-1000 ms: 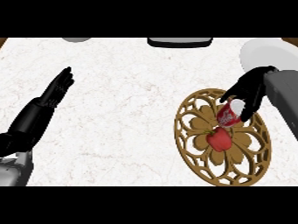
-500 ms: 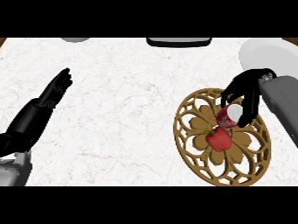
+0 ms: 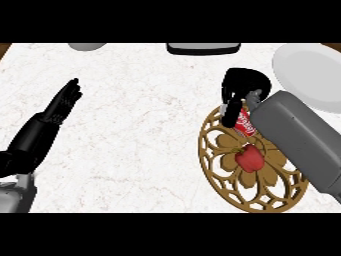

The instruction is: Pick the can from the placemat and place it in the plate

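- Can [image 3: 244,122], red and white, sits over the upper part of the round gold openwork placemat [image 3: 228,180], tilted, with the right hand [image 3: 241,86] curled down around its top end.
- Right hand's black fingers [image 3: 232,106] bend over the can; the grey forearm runs down to the lower right, covering the placemat's right edge.
- A red bell pepper [image 3: 250,157] lies on the placemat just below the can.
- Plate [image 3: 317,75], pale grey and round, lies on the white marbled surface [image 3: 143,140] at the upper right, beyond the right hand and apart from the placemat.
- Left hand [image 3: 61,104] rests at the view's left, fingers straight and pointing up, holding nothing.
- A dark tray-like object [image 3: 202,48] and a grey round item [image 3: 88,46] sit at the surface's far edge.
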Tool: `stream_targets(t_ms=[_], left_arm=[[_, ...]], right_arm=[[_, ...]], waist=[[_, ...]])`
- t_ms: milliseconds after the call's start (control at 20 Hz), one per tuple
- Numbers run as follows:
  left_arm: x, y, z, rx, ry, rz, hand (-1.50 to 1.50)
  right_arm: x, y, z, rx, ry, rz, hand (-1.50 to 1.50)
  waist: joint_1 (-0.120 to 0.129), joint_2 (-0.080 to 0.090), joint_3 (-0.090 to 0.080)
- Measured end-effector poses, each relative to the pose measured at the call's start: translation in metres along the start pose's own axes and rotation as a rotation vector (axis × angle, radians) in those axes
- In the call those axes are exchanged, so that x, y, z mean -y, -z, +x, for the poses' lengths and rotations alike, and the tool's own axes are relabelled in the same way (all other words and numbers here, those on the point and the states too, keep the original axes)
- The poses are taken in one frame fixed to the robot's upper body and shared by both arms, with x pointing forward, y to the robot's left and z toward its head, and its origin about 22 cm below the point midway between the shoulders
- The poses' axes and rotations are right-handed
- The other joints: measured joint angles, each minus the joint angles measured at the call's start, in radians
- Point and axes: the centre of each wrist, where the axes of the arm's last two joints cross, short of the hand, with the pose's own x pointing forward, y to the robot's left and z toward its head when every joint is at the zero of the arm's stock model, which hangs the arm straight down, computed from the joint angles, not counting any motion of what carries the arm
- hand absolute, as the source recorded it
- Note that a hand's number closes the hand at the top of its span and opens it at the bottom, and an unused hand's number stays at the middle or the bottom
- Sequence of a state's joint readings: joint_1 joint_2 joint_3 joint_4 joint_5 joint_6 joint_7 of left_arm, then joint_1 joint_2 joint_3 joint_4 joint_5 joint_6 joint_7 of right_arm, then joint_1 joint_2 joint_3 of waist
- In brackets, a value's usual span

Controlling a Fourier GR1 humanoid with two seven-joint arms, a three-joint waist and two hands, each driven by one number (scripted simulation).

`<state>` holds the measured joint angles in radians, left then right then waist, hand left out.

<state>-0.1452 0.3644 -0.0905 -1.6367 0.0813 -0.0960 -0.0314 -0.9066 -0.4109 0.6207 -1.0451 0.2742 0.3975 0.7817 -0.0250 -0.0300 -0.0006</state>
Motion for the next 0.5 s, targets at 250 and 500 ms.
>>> stream_targets(t_ms=[250,500], left_arm=[[-0.005,-0.001,0.0,-0.008,0.005,0.019,0.0],[-0.002,-0.001,0.003,-0.001,0.009,0.011,0.0]], right_arm=[[-0.032,-0.026,0.022,0.022,-0.006,-0.327,1.5],[-0.051,-0.064,0.021,0.03,0.027,-0.52,1.5]], waist=[[-0.015,0.006,0.001],[-0.01,0.014,0.001]])
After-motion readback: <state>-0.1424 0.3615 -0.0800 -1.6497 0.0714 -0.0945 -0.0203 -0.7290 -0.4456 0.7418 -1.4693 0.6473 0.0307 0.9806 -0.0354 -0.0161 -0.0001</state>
